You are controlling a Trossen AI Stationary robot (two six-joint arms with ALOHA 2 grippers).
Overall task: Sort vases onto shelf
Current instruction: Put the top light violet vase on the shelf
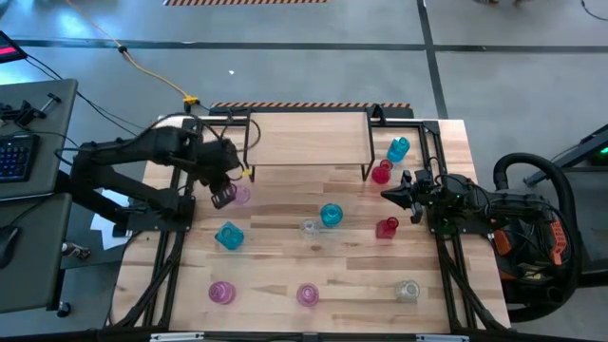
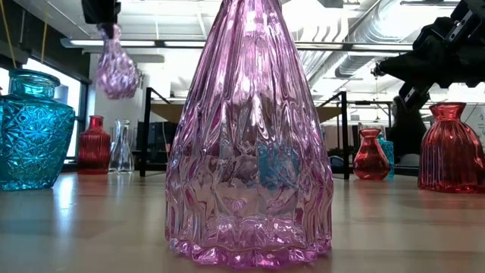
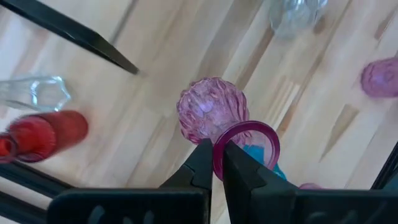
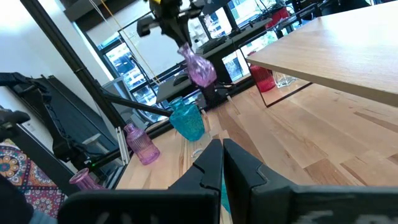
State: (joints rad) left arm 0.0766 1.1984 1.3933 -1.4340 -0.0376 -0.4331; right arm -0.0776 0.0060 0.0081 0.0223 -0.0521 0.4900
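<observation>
My left gripper hangs over the table's left half, just near of the shelf's left legs, shut on a small pink vase, which also shows in the low view. The shelf, a light-wood board on black legs, stands at the far middle with nothing on top. Several pink, teal, red and clear vases stand on the tabletop, among them a teal vase near of my left gripper and a large-looking pink vase close to the low camera. My right gripper waits shut at the right, touching nothing. My left gripper pinches the pink vase's mouth rim between its two fingers. One finger sits inside the mouth and the other outside. The fingers come steeply from above. The vase hangs below them, neck up, lifted clear of the table.
By the shelf's right legs stand a teal vase and a red one. A teal, a clear and a red vase fill the middle. Two pink vases and a clear one line the near edge.
</observation>
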